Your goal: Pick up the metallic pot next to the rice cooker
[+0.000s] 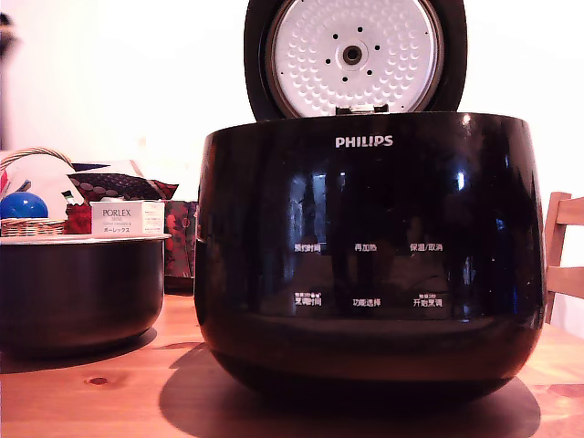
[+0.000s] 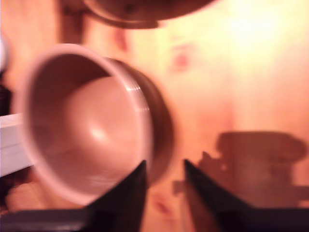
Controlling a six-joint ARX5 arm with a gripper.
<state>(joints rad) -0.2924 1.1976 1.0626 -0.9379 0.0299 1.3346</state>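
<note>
Glossy black filled most of the exterior view: the rice cooker [image 1: 370, 260] stood on the wooden table [image 1: 100, 388] with its lid [image 1: 354, 57] raised upright, the white dimpled inner plate facing the camera, the PHILIPS logo and white button labels across its front. Just beside it, at the exterior view's left, sat the metallic pot [image 1: 78, 292], dark-walled with a thin pale rim, resting on the table and standing apart from the cooker by a narrow gap. Behind the pot lay a white PORLEX box [image 1: 128, 219], a wicker basket [image 1: 32, 224] holding a blue ball [image 1: 23, 205], and some red patterned fabric [image 1: 119, 187]. A wooden chair back [image 1: 566, 255] showed at the exterior view's right edge.

From the wrist view, blurred and washed in orange light, the pot [image 2: 91, 125] appeared open-mouthed, its inside bare. The gripper [image 2: 164, 176] hung over the table close to the pot's rim, its two dark fingers [image 2: 128, 193] parted with bare wood between them, grasping nothing. One finger seemed to overlap the pot's edge, though I could not tell whether it touched.
</note>
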